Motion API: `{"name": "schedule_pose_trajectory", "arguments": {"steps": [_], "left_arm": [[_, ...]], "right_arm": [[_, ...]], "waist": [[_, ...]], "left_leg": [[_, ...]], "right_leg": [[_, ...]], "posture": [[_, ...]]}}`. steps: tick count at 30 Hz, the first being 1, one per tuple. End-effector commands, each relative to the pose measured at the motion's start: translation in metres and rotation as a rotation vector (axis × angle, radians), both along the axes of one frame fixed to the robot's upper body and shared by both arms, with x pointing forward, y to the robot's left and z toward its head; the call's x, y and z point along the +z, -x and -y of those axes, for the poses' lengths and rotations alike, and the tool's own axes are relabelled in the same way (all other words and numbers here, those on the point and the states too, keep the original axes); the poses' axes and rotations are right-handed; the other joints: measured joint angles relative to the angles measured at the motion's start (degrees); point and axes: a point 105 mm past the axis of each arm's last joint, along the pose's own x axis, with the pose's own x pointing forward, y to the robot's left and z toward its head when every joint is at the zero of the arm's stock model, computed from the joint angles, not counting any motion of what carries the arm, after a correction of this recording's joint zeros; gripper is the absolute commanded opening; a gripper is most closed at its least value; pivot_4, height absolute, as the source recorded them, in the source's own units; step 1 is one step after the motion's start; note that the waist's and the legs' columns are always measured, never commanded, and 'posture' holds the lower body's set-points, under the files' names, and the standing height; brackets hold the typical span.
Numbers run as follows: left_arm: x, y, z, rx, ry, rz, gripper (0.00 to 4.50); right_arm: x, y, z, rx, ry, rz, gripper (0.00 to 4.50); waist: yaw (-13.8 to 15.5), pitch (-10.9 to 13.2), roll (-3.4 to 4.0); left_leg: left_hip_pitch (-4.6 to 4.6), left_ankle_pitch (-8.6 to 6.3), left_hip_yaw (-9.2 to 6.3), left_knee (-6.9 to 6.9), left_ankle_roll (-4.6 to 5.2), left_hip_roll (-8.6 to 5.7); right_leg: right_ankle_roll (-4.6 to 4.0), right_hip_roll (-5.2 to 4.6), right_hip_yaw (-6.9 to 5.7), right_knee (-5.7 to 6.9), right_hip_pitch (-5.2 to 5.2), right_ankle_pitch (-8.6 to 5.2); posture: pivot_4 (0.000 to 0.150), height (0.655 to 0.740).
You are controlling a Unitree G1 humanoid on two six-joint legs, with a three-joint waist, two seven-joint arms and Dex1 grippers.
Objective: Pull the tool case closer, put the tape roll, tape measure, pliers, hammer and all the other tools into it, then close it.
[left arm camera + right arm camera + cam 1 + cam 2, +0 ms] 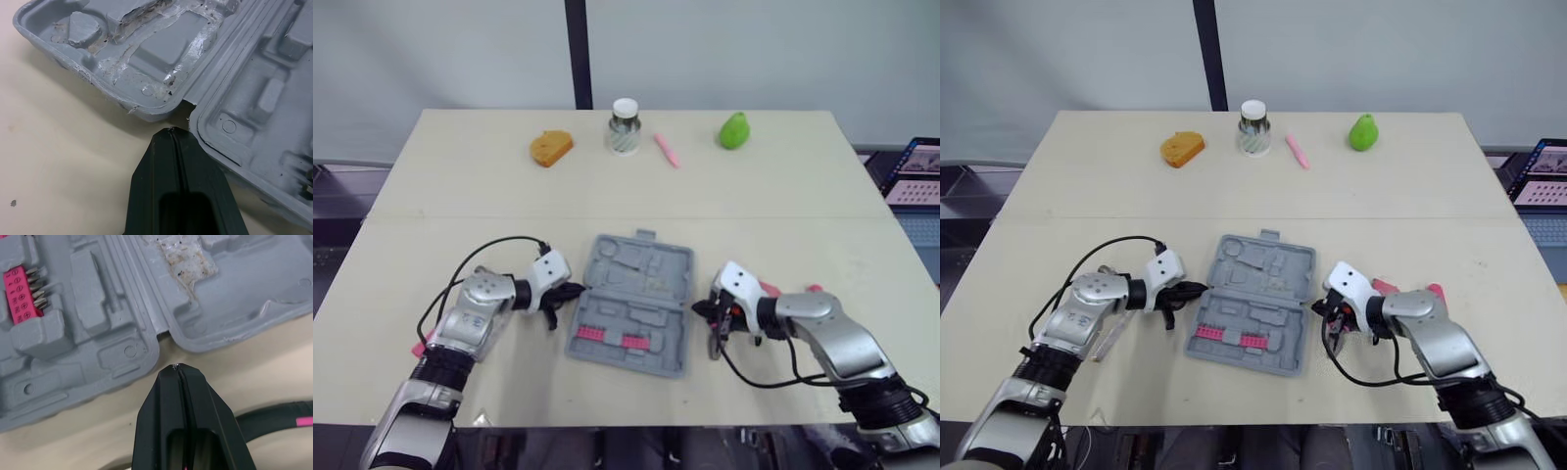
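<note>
Left wrist view is showing the left gripper (171,133) clenched at the tool case (631,294) hinge notch, right gripper (177,368) likewise; stiff, light plastic, probably dragging best by its rim.

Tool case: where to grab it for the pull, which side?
Likely the raised side rim of the tool case at the hinge notches, one gripper from each side. It lies open and flat, so its edge wall is what pinches. The left gripper and right gripper, both shut, point at those notches.
</note>
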Motion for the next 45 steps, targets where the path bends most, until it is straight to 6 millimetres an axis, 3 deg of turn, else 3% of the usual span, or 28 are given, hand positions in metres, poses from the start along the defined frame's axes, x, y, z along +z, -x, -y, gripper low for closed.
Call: {"name": "schedule_pose_trajectory", "arguments": {"steps": [1,28,45], "left_arm": [[0.002,0.0,0.004,-0.019,0.003,0.013,0.0],[-0.002,0.012,0.009,-0.041,0.018,-0.011,0.0],[-0.01,0.073,0.002,-0.043,-0.002,-0.127,0.0]], "right_arm": [[0.003,-0.003,-0.008,0.02,-0.004,0.024,0.05],[0.0,0.004,-0.025,0.092,-0.058,-0.007,0.05],[-0.003,0.037,-0.031,0.222,-0.075,-0.088,0.05]], "waist": [[-0.02,0.0,0.0],[-0.05,0.0,0.0],[-0.07,0.0,0.0]], "left_leg": [[0.0,0.0,0.0,0.0,0.0,0.0],[0.01,0.0,-0.01,0.0,0.0,0.0],[0.02,-0.04,0.01,-0.03,-0.05,0.33]], "right_leg": [[0.0,0.0,0.0,0.0,0.0,0.0],[0.0,0.0,0.0,0.01,0.0,0.0],[-0.01,0.05,0.07,-0.02,-0.02,0.0]], "posture": [[0.15,0.74],[0.15,0.74],[0.15,0.74]]}}
